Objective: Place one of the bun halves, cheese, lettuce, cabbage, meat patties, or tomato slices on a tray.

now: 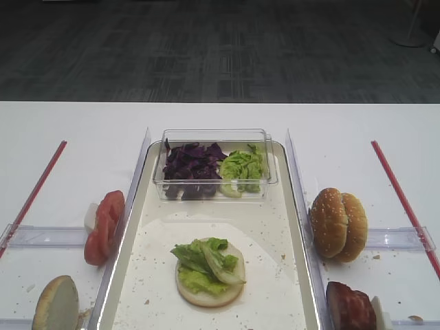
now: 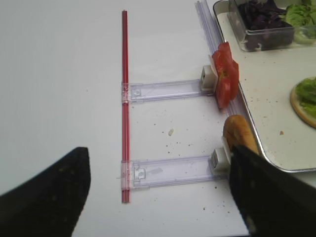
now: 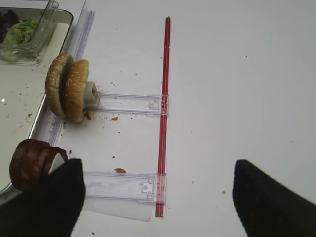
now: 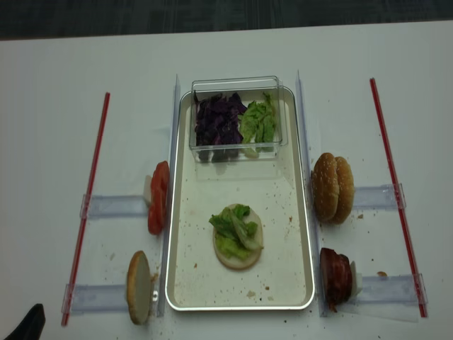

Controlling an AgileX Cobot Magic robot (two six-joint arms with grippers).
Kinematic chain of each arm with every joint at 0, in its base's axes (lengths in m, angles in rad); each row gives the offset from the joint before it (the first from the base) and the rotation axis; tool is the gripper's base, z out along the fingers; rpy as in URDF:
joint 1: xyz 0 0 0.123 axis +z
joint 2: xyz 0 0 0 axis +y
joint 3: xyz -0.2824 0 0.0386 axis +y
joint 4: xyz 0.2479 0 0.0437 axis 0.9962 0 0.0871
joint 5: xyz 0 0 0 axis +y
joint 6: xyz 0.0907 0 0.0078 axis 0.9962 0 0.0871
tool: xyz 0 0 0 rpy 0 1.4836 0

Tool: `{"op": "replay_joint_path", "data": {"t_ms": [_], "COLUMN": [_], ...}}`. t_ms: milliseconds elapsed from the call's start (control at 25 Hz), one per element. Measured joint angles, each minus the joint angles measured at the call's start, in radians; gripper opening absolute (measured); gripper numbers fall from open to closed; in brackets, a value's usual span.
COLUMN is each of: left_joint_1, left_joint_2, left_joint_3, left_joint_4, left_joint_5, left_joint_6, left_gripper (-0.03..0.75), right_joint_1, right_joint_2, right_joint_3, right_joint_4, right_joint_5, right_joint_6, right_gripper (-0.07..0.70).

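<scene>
On the tray [image 1: 271,227] lies a pale bun half [image 1: 206,294] topped with lettuce [image 1: 206,260]. More lettuce [image 1: 242,167] and purple cabbage [image 1: 192,165] fill a tub at its far end. Tomato slices [image 1: 103,225] and an on-edge bun half [image 1: 56,304] stand left of the tray; sesame bun halves [image 1: 337,223] and meat patties [image 1: 350,306] stand right of it. No cheese is in view. My right gripper [image 3: 158,207] is open over a clear rail beside the patties [image 3: 30,164]. My left gripper [image 2: 158,197] is open over a rail by the bun half [image 2: 238,133].
The clear tub [image 1: 213,135] sits on the tray's far end. Red rods [image 1: 41,185] [image 1: 402,199] run along both sides, joined to clear rails [image 3: 126,103] [image 2: 163,90] that hold the food upright. Clear strips [image 1: 141,161] flank the tray. Crumbs dot the tray floor.
</scene>
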Motion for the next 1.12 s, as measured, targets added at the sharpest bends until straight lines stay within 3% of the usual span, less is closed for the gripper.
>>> {"op": "replay_joint_path", "data": {"t_ms": [1120], "left_joint_1": [0.000], "left_joint_2": [0.000], "left_joint_3": [0.000], "left_joint_4": [0.000], "left_joint_5": [0.000], "left_joint_6": [0.000], "left_gripper": [0.534], "right_joint_1": [0.000], "right_joint_2": [-0.075], "right_joint_3": [0.005], "right_joint_4": [0.004], "right_joint_5": [0.000], "right_joint_6": [0.006], "right_gripper": [0.605]}}
